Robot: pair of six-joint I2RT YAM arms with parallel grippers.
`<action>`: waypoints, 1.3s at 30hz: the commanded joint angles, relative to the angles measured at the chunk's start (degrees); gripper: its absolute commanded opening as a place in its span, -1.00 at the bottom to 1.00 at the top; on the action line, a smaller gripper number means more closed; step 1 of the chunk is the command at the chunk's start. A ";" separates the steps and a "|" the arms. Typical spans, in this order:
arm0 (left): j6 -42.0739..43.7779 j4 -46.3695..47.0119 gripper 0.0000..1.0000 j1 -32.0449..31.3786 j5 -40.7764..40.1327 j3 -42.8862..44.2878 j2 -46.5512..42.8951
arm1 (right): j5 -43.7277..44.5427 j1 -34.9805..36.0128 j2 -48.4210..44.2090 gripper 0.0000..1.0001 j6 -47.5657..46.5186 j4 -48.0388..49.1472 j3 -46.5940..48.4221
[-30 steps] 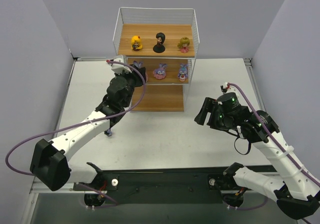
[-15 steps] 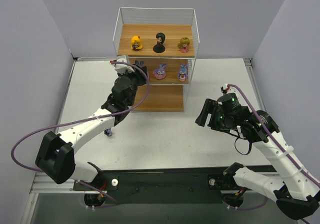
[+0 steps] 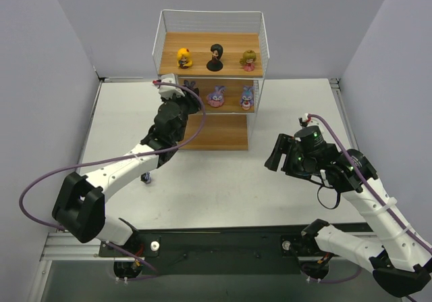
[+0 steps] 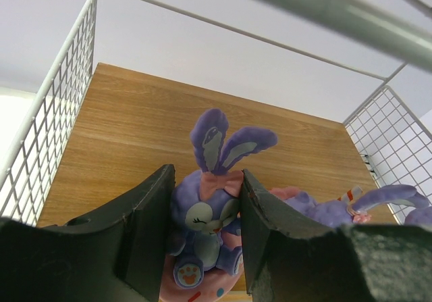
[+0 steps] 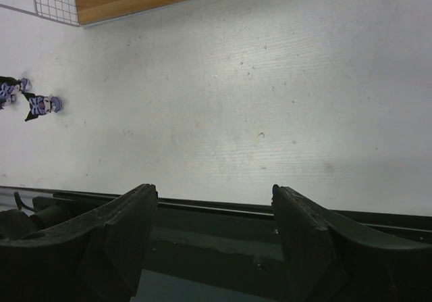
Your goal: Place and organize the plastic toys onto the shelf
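Nearby, the right gripper (image 5: 212, 200) hangs spread and empty; small dark figures (image 5: 40, 104) lie at its 10 o'clock. Farther off, the left gripper (image 4: 206, 177) pinches the flanks of a purple bunny (image 4: 204, 214) at the 9 o'clock end of the middle tier of the shelf (image 3: 223, 132). The bunny is probably light, stiff, slippery plastic.

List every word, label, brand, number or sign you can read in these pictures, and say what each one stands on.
None: no readable word, number or brand shows anywhere.
Nothing is written on the shelf or the table.
The only mark is a small paw print on the foot of the purple bunny held in the left claw. It is a picture, not lettering.
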 commanded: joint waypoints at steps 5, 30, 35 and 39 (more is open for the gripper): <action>2.47 2.17 -0.35 -0.07 -1.05 3.31 0.60 | -0.18 -0.64 -0.16 0.40 -0.55 -1.73 -0.57; 3.70 2.17 0.47 -0.07 -0.78 2.87 -3.88 | 0.17 -0.64 0.27 0.40 0.42 -1.73 -0.75; 2.29 0.59 0.47 -0.07 -0.17 1.20 -7.57 | 0.26 -0.64 0.45 0.39 0.50 -1.73 -0.92; 0.36 -2.14 0.47 -0.16 0.88 -0.64 -9.85 | 0.26 -0.64 0.63 0.40 0.50 -1.38 -1.01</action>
